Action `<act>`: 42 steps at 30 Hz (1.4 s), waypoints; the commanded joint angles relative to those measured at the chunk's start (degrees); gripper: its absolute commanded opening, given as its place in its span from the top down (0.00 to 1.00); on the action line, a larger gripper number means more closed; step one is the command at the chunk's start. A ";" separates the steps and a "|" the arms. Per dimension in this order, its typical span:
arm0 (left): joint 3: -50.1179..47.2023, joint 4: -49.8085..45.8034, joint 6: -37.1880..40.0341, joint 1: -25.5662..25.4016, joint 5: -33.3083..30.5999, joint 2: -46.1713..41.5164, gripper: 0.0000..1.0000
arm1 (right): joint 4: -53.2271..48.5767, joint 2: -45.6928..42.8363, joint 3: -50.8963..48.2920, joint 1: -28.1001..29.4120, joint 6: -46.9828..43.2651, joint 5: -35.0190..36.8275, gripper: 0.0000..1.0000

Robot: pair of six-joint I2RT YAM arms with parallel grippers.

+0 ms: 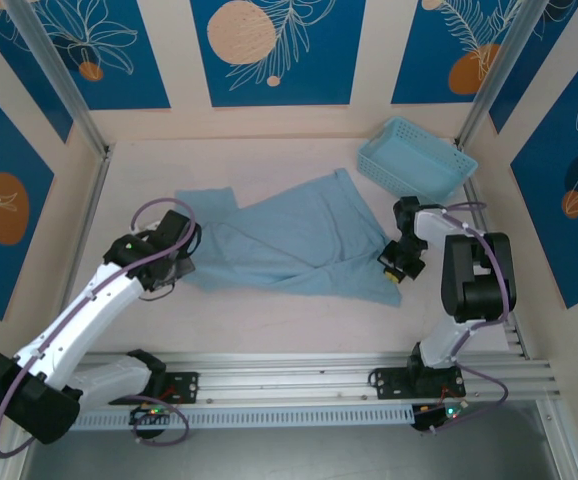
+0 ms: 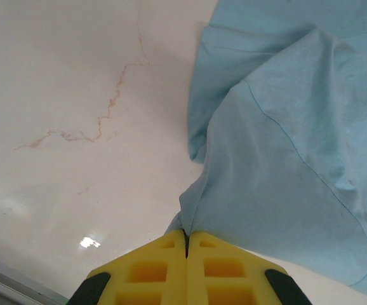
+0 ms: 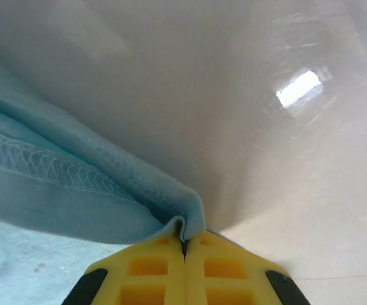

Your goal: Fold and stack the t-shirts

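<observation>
A light sky-blue t-shirt (image 1: pixel 289 240) lies spread and rumpled across the middle of the table, plain side up. My left gripper (image 1: pixel 172 262) is at its left edge, yellow fingers (image 2: pixel 152 270) shut on a pinch of the cloth (image 2: pixel 285 159). My right gripper (image 1: pixel 393 268) is at the shirt's lower right corner. In the right wrist view its yellow fingers (image 3: pixel 152 270) are shut on the stitched hem (image 3: pixel 75 178), which folds up between the tips.
A light blue plastic lattice basket (image 1: pixel 416 160) stands tilted at the back right, close to the right arm. Wooden walls enclose the table. A metal rail (image 1: pixel 319 385) runs along the near edge.
</observation>
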 commanded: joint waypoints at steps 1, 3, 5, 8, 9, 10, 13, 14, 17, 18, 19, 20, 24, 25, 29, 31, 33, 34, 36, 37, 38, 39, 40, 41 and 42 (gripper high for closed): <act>3.51 -3.58 1.37 0.45 -5.17 -0.80 1.00 | -5.44 -5.60 2.10 2.04 0.43 3.10 1.00; 4.91 -4.51 2.22 0.63 -6.89 -1.38 1.00 | -9.21 -10.24 3.62 3.19 1.52 4.58 1.00; 6.24 -4.74 3.12 0.80 -8.19 -1.92 1.00 | -13.19 -14.11 4.87 4.24 2.80 5.55 1.00; 7.40 -4.61 3.69 0.89 -9.15 -1.98 1.00 | -18.47 -16.82 6.05 4.58 4.53 5.06 1.00; 7.62 -4.52 3.76 0.93 -9.39 -1.85 1.00 | -19.67 -17.34 6.33 4.59 4.87 4.96 1.00; 7.73 -4.27 3.78 0.98 -9.63 -1.80 1.00 | -20.71 -17.91 6.53 4.60 5.33 4.74 1.00; 7.34 -2.60 4.20 0.97 -10.21 -1.29 1.00 | -19.89 -17.73 6.95 3.90 5.65 3.98 1.00; 7.12 -1.65 4.46 1.07 -10.48 -0.83 1.00 | -18.91 -16.46 7.58 3.68 5.54 3.96 1.00; 6.90 1.93 6.27 1.93 -10.89 1.77 1.00 | -16.86 -10.26 10.99 3.02 5.11 3.61 1.00; 6.87 2.80 6.59 2.16 -10.94 3.10 1.00 | -15.81 -7.83 11.99 2.93 4.78 3.04 1.00; 6.84 3.81 6.90 2.73 -10.73 4.66 1.00 | -14.85 -4.21 13.75 2.84 4.40 2.78 1.00; 6.70 5.17 7.45 3.37 -10.12 6.25 1.00 | -14.23 -1.38 15.15 2.77 4.14 2.67 1.00; 6.25 10.19 9.01 4.65 -7.52 11.96 1.00 | -12.52 10.56 21.48 2.34 3.45 3.00 1.00; 6.79 10.82 9.19 4.76 -7.03 13.39 1.00 | -12.03 12.91 23.17 2.06 3.36 3.12 1.00; 9.03 11.17 9.78 4.76 -5.12 15.63 1.00 | -11.10 15.53 28.33 1.17 1.77 3.40 0.74; 8.84 10.85 9.76 4.76 -4.34 14.95 1.00 | -11.66 13.41 27.80 1.08 1.56 5.01 0.57; 8.17 10.31 9.77 4.76 -3.55 13.95 1.00 | -11.38 9.10 23.83 0.78 2.06 5.87 0.49; 7.64 10.11 9.76 4.76 -3.07 13.43 1.00 | -10.87 6.43 20.48 0.44 2.60 5.98 0.49; 6.80 9.68 9.54 4.76 -2.29 12.51 1.00 | -10.07 1.41 14.04 -0.34 3.72 5.04 0.49; 6.38 9.52 9.37 4.76 -2.07 12.01 1.00 | -9.34 -1.48 10.09 -0.88 4.37 3.67 0.50; 5.99 9.41 9.17 4.76 -1.66 11.60 1.00 | -8.38 -3.46 7.26 -1.15 4.73 2.35 0.53; 5.82 9.27 9.02 4.76 -1.49 11.26 1.00 | -7.09 -5.30 4.60 -1.29 4.99 0.91 0.55; 5.71 9.17 8.89 4.76 -1.19 11.05 1.00 | -5.02 -6.99 1.81 -1.45 5.04 -1.05 0.56; 5.52 9.11 8.80 4.76 -0.75 10.82 1.00 | -2.65 -8.20 -0.61 -1.68 4.86 -3.20 0.56; 5.41 9.19 8.79 4.76 -0.48 10.70 1.00 | -0.92 -8.83 -2.05 -1.93 4.82 -4.52 0.56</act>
